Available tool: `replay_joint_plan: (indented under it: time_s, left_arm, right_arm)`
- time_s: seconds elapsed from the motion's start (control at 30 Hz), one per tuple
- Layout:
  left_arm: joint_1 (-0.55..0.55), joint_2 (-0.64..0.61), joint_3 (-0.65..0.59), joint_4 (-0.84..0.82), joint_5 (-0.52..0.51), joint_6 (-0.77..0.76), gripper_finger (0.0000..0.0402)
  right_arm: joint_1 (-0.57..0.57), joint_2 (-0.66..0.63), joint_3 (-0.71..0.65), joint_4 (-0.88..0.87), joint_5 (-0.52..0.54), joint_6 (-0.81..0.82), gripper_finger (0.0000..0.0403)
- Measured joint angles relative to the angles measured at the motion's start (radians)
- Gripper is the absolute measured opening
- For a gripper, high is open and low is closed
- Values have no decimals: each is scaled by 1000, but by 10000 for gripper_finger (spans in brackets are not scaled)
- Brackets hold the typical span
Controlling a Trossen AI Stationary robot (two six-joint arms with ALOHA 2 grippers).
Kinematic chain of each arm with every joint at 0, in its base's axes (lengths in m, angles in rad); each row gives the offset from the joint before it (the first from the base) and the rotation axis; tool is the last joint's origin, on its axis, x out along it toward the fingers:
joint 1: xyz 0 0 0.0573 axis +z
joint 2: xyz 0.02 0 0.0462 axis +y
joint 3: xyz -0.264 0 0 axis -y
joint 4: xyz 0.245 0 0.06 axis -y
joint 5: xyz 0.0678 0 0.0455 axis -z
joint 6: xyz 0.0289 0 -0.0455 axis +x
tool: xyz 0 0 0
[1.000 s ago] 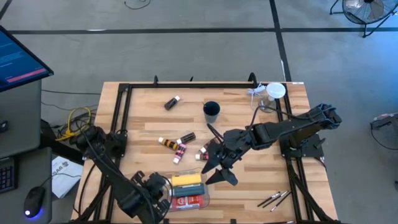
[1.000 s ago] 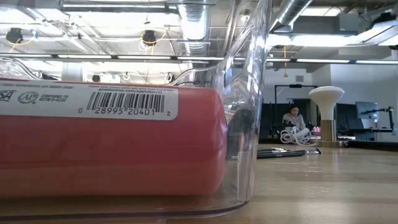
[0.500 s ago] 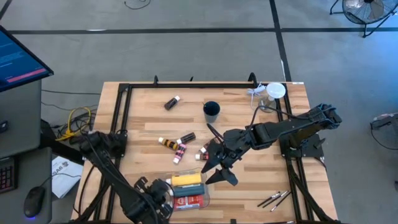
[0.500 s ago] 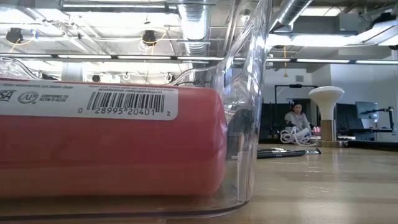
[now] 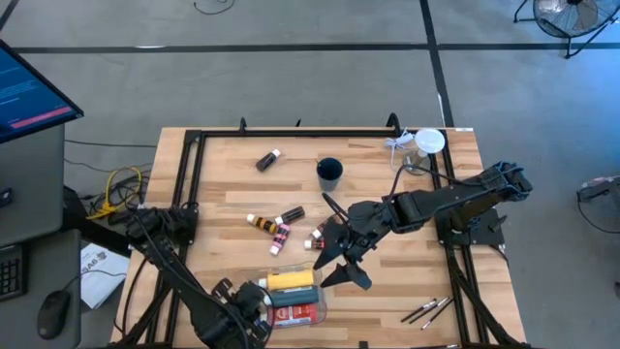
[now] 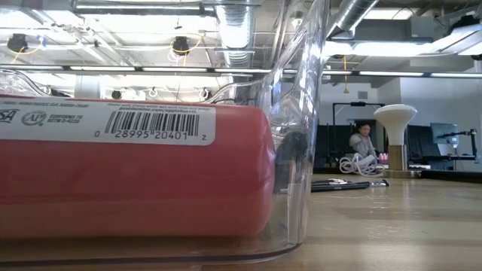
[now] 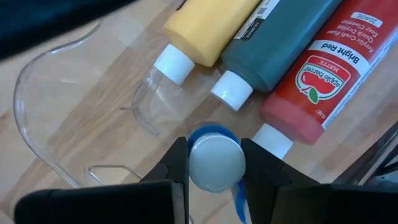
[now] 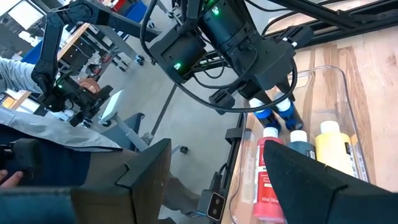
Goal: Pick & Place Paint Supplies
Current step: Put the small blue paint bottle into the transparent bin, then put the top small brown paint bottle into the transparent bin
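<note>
- My left jaws (image 7: 214,163) clamped on a small blue paint bottle (image 7: 216,163), held over the clear bin (image 7: 37,118), beside the red bottle (image 7: 323,78).
- Yellow bottle (image 7: 208,28) and teal bottle (image 7: 277,40) lie inside that bin.
- My right jaws (image 5: 341,264) spread apart, empty, just beyond the bin's far side.

Yellow, teal and red white-capped paint bottles (image 7: 298,37) are laid side by side; a small blue white-capped bottle (image 7: 214,163) is held upright beside them.
</note>
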State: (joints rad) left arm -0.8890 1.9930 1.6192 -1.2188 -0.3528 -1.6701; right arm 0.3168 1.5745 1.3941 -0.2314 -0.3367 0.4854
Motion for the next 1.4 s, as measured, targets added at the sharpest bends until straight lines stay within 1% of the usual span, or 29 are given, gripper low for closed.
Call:
replay_joint_plan:
  time_s: [0.07,0.2,0.43,0.53,0.67,0.93,1.03,1.4]
  left_arm:
    - [0,2,0,3,2,-16,69]
    - [0,8,2,7,16,-22,88]
    - [-2,10,2,9,18,-32,90]
    - [-2,10,2,10,20,-34,100]
    - [-2,10,0,7,26,-39,125]
    - [-2,13,-1,13,33,-41,199]
    - [-2,13,-1,8,28,-41,216]
    - [-2,7,-1,-6,15,-23,220]
  right_arm:
    - [0,0,0,0,0,-7,249]
    - [0,0,0,0,0,-7,249]
    - [4,0,0,0,-1,-7,249]
    - [4,0,0,0,-1,-7,249]
    - [4,0,0,0,-1,-7,249]
    - [4,0,0,0,-2,-7,249]
    - [4,0,0,0,-2,-7,249]
    - [1,0,0,0,-2,-7,249]
